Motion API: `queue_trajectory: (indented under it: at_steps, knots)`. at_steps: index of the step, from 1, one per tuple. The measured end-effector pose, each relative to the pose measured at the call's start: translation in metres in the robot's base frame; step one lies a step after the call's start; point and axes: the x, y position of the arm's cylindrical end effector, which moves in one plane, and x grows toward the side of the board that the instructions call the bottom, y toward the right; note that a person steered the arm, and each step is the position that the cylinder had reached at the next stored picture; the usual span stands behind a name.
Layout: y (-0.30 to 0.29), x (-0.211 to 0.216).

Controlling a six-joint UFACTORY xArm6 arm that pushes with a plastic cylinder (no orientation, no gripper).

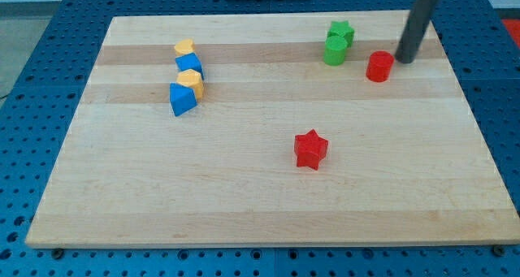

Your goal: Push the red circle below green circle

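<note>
A: Where does the rod stand?

B: Its tip (401, 60) sits near the board's (244, 188) top right corner, just beside the red circle (379, 67), on that block's right and slightly above. Whether they touch is hard to tell; the gap, if any, is slight.

A: Any pincer to report?

B: None. The arm ends in a plain rod, so there is nothing to open, close or hold; it can only shove.

A: And the target?

B: The green circle (334, 50) lies to the left of the red circle and a little higher, with a green star (341, 31) touching it from above. The red one is near it but apart, off to the side, not underneath.

A: Why would the tip be on that side?

B: Probably because a push from the upper right sends the red circle leftward and down, toward the spot under the green circle. That reads as the start of the push, with the task barely begun.

A: Anything in the way?

B: No. The red star (310, 149) sits well below, mid-board. The yellow and blue blocks (187, 78) cluster far to the left.

A: Risk?

B: A round block may slip off the tip, or drift into the green circle.
</note>
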Motion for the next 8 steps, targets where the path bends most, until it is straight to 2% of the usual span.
queue_trajectory:
  at_steps: [1, 2, 3, 4, 5, 6, 7, 8]
  knots:
    - [-0.067, 0.015]
    - [-0.085, 0.023]
    - [-0.032, 0.023]
    - [-0.008, 0.043]
    - [-0.042, 0.09]
    - [-0.096, 0.117]
    - [-0.123, 0.102]
    - [-0.123, 0.067]
